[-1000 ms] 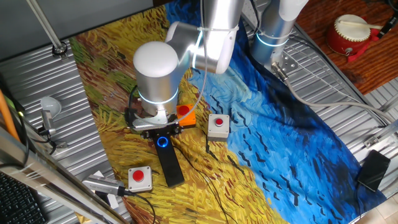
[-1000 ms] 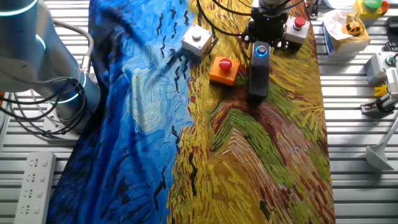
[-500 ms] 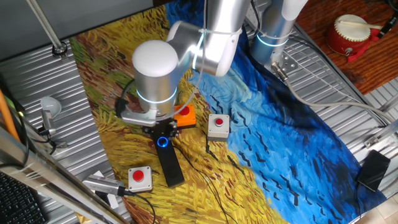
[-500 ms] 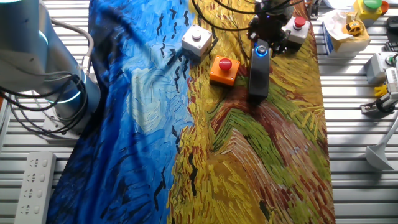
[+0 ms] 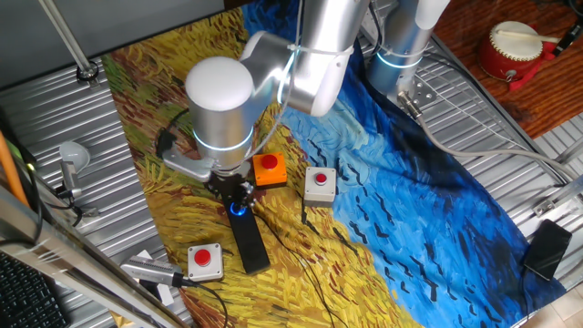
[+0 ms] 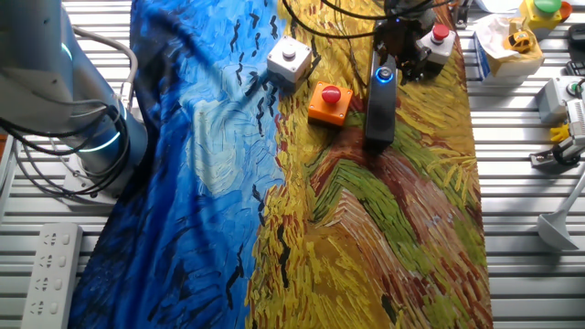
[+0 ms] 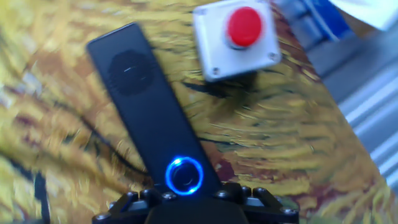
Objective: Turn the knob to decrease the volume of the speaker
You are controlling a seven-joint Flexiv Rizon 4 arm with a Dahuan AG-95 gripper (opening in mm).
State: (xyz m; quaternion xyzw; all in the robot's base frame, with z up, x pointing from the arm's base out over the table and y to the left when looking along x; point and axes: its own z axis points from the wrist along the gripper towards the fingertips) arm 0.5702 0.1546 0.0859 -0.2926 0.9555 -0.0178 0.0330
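Spread over the ribbed metal table (image 5: pixel 82 128) is a painted cloth (image 5: pixel 428 210) of yellow and blue swirls, and on its yellow part lies the speaker (image 5: pixel 247 239), with the blue-lit knob (image 7: pixel 185 175) at the end nearest the orange box (image 5: pixel 269 169). Directly over that knob sits the gripper (image 5: pixel 235 197), and its fingers are not closed on the dial, though whether they are spread cannot be told from any view. Compared with a second ago the wrist has rotated: its side bracket has swung round, while the speaker, the orange box and both grey button boxes (image 5: pixel 319 183) (image 5: pixel 205 260) lie where they were.

Robotics lab: slatted aluminium table (image 5: pixel 510 137), painted cloth (image 6: pixel 228 183), power strip (image 6: pixel 46 265).
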